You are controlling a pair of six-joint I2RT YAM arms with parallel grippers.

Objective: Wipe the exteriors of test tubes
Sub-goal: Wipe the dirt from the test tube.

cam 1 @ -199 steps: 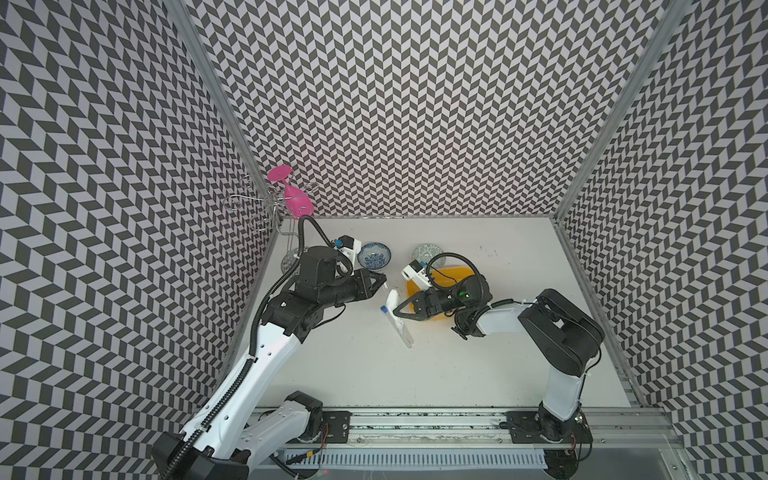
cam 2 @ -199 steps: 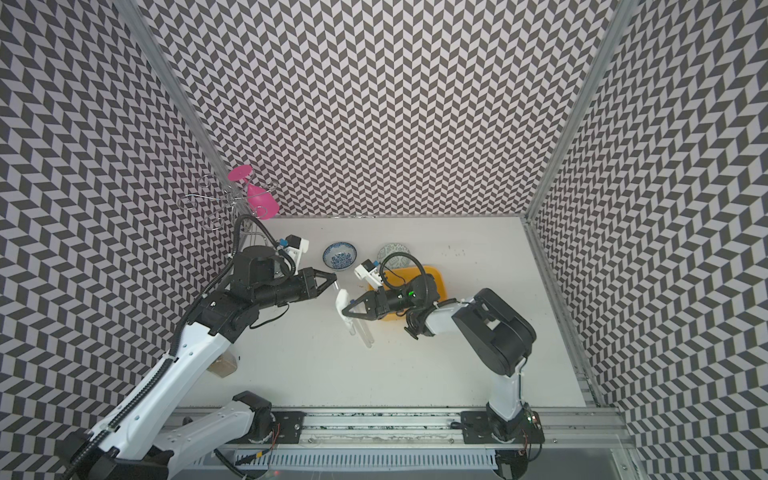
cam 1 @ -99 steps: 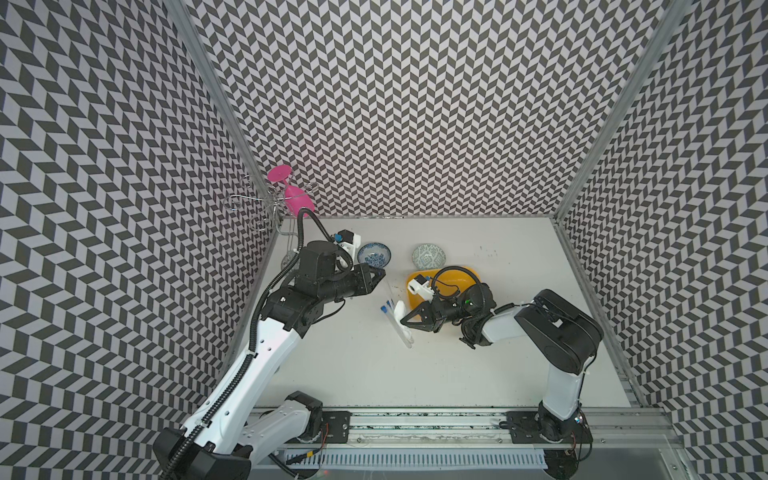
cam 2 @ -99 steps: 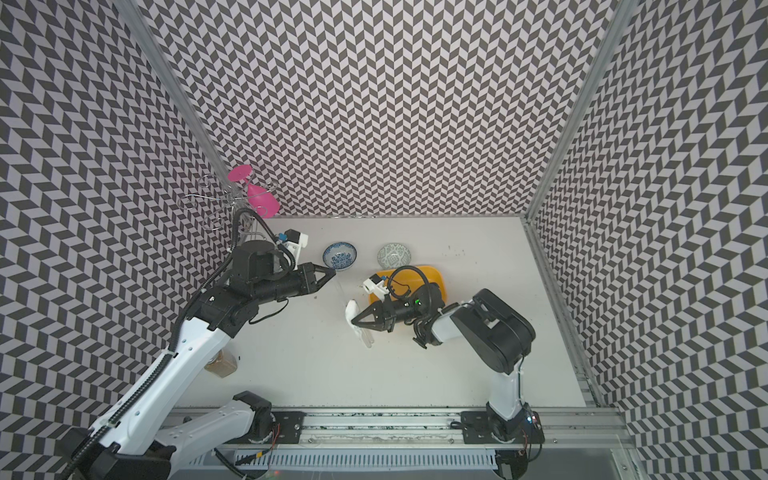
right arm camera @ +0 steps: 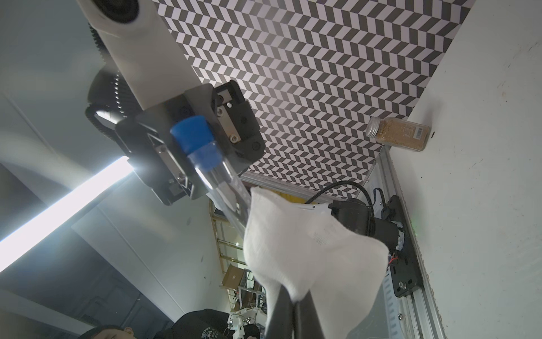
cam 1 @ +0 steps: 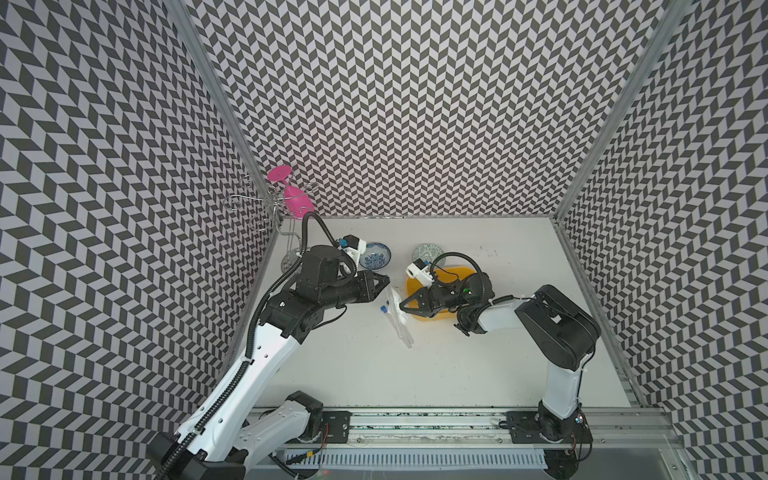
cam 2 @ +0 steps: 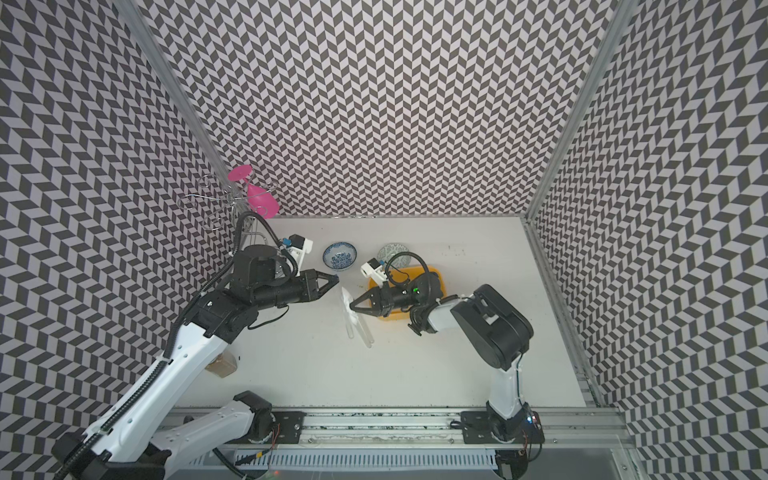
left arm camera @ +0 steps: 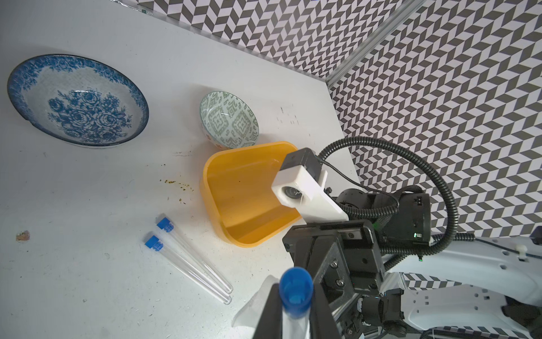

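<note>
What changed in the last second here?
The right gripper, shut on the tissue, slid toward the front rail along the held test tube, then back. Nothing grabbed or released. The left gripper still clamps that tube; the two lying test tubes stay unmoved.

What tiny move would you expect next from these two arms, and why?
Probably the right gripper should slide the tissue along the held test tube, away from its blue cap. The left gripper pinches that tube just below the cap, and the tissue seems to lie against the glass further down. Two more tubes lie on the table.
</note>
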